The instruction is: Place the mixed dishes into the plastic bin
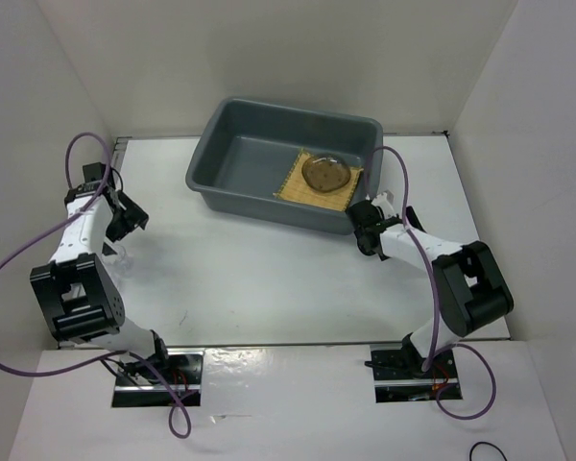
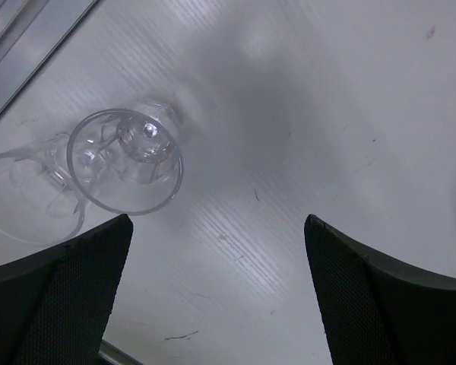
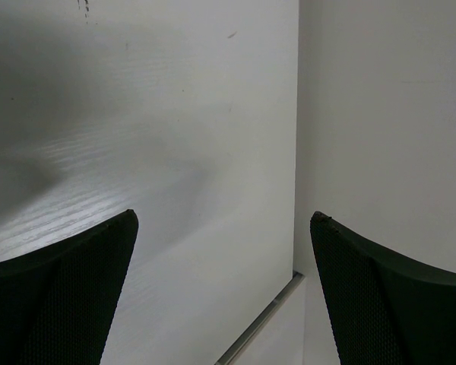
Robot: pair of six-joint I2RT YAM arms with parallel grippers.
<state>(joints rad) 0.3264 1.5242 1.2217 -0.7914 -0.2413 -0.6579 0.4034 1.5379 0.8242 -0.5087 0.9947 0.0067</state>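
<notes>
Bin: far centre of worktop. Mat: in bin, right end. Plate: on mat. Cup: on worktop, far left, second cup just beside it.

Bin: we see the dark grey plastic bin at the far middle of the white surface, turned slightly askew.
Mat: a tan woven mat lies flat on the bin's floor, at its right end.
Plate: a small clear plate rests on the mat, toward its far right part.
Left side: we find the left gripper low over the surface near the left wall, well apart from the bin.
Right side: the right gripper sits just beside the bin's near right corner, outside the rim.
Cables: purple cables loop off both arms.
</notes>
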